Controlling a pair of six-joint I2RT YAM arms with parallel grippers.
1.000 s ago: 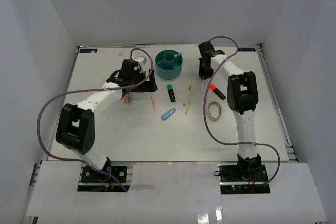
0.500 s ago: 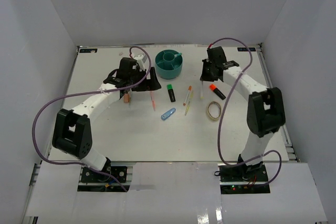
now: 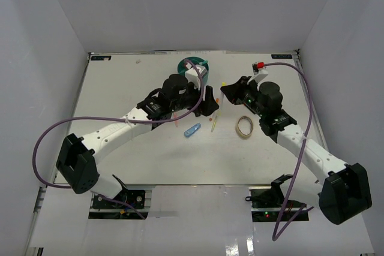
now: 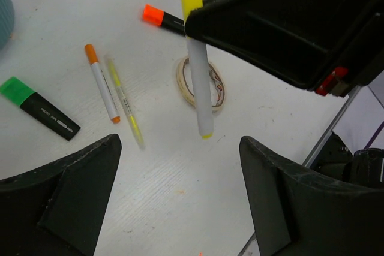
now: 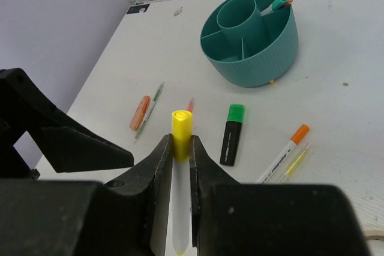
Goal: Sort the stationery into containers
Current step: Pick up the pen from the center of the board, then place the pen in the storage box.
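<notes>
Now much shifted from half a second ago. On the right: swung in from beside the orange highlighter (image 4: 161,17) to mid-table, with the elbow low toward the near right corner and the right gripper (image 5: 180,148) pinched tight on a yellow-capped pen (image 4: 198,76). On the left: stretched forward and rightward, away from the salmon eraser (image 5: 140,112), with the wrist overlapping the teal organizer (image 5: 258,58) in the top view and hiding the green highlighter (image 5: 230,133) there. Left gripper (image 4: 180,142) spread wide, with nothing between its fingers, close in front of the held pen.

Held near upright in the left wrist view: long axis top to bottom, cap uppermost and poking above the black fingertips, small yellow tip lowest, aimed down at the table (image 3: 120,148). Gripped just under the cap. In front of the beige tape ring (image 4: 182,85) in that view; touching the table or not, cannot tell. Slim white barrel, bright yellow cap, matching yellow tip.

Loose on the table as before: orange-capped pen (image 4: 102,82) and thin yellow pen (image 4: 125,103) side by side between the green highlighter and the tape ring, and a light-blue clip (image 3: 192,130) nearer the arm bases. At the organizer's far rim, a teal pen (image 5: 276,3) sticking out.
</notes>
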